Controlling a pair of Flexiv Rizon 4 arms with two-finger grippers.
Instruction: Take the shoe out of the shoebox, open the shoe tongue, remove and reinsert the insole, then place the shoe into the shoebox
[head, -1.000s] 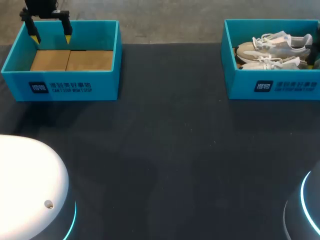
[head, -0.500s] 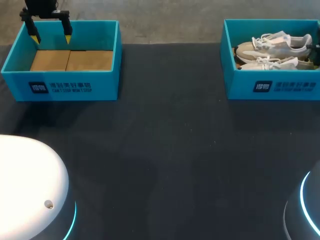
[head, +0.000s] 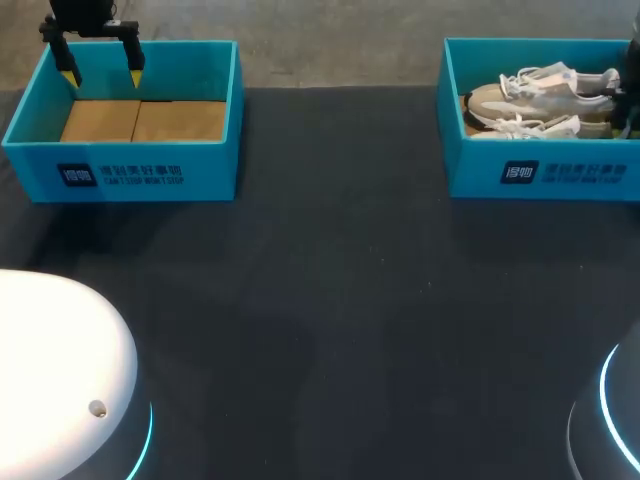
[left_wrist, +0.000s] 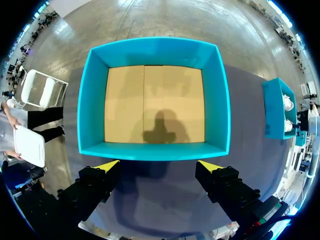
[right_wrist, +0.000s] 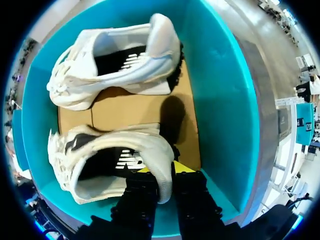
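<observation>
While our left arm just hangs over its own box, the right side has the interesting bit. Our right gripper is down inside the right shoebox, at its right end. Its fingers are clamped on the heel of the near shoe: one finger inside the opening, the other outside against the back of the heel, yellow tips just peeking out on either side of the collar. That shoe is pale cream with a dark lining and lies in the box with its toe pointing left. From the head camera only its laces and top edge show over the box's near wall. A second shoe of the same kind lies beside it along the far wall, toe also to the left, with a strip of brown cardboard floor between the two.

That box stands at the far right of the dark bench. Well apart from it, at the far left, stands the left shoebox, same teal colour, its brown cardboard bottom in plain view. Our left gripper hovers above the middle of that box's near side with its fingers spread wide apart. From its own wrist camera the whole box lies ahead of the yellow fingertips, and a shadow falls on the cardboard.
</observation>
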